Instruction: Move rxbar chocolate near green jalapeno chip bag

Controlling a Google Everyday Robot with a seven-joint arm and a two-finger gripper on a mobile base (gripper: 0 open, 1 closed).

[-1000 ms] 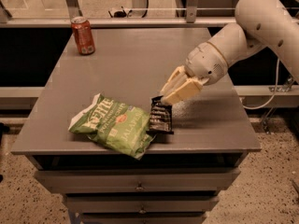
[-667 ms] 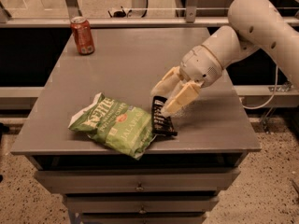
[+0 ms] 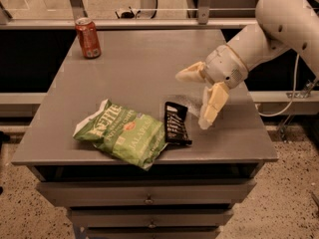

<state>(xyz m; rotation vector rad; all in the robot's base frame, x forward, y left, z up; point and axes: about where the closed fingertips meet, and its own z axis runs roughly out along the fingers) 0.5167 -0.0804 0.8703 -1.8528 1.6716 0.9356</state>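
- At the table's front edge, the chip bag lies flat, label up.
- The rxbar lies just right of the bag, touching it or very nearly. You can judge the placing done.
- The gripper hovers right of the bar, fingers spread wide and holding nothing. Lift straight up so you nudge neither bar nor bag.
- A red can stands well behind the bag, out of your way.

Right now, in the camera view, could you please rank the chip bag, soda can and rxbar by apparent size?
1. green jalapeno chip bag, clearly largest.
2. rxbar chocolate and red soda can look alike; the can stands farther back, so unranked.
The open pincer hovers beside the rxbar.
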